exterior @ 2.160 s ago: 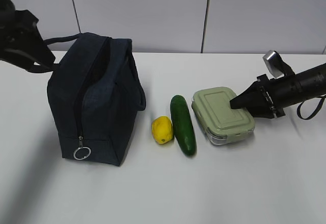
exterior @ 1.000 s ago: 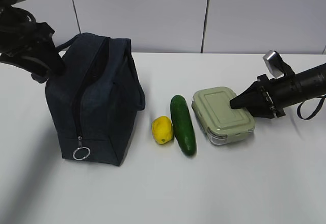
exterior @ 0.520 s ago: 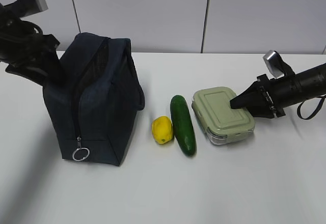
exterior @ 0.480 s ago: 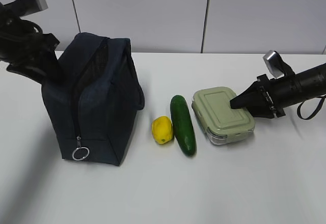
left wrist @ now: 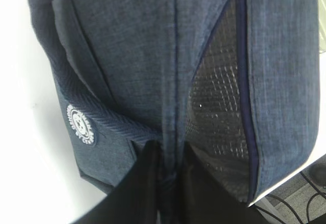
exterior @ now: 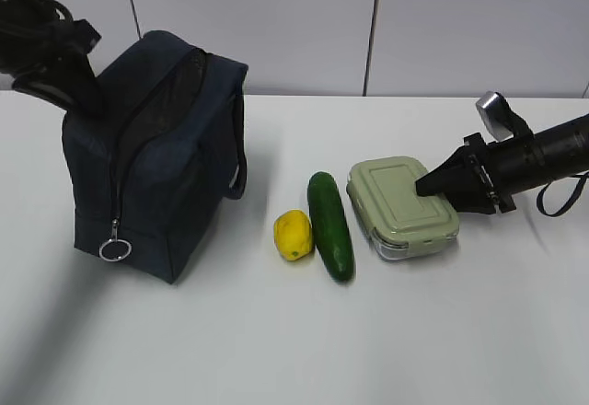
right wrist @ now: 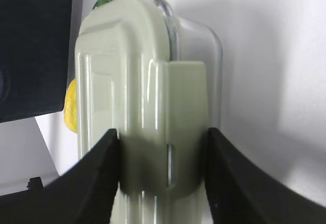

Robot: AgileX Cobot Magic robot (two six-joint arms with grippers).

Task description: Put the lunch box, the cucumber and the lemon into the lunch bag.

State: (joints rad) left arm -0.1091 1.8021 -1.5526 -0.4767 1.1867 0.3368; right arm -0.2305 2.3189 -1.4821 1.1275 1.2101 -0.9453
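The left end effector (left wrist: 165, 183) was pinched shut on a fold of fabric at the far left top of the lunch bag (exterior: 152, 161), just beside the handle strap and the round white logo (left wrist: 80, 124). The bag stood on the left of the bench (exterior: 304, 341), tilted, its zipper partly open so that the mesh lining showed, with the ring pull (exterior: 114, 249) hanging low on the near face. The right end effector (right wrist: 163, 170) was closed on the right end of the lunch box (exterior: 402, 206), its fingers pinching the narrow edge of the sage-green lid; the box rested on the bench at the right. Just left of it lay the cucumber (exterior: 330, 225), and touching or nearly touching the cucumber's left side sat the lemon (exterior: 293, 235). Nothing appeared to be inside the bag yet. By the look of it, all three items were left to load, the box likely first
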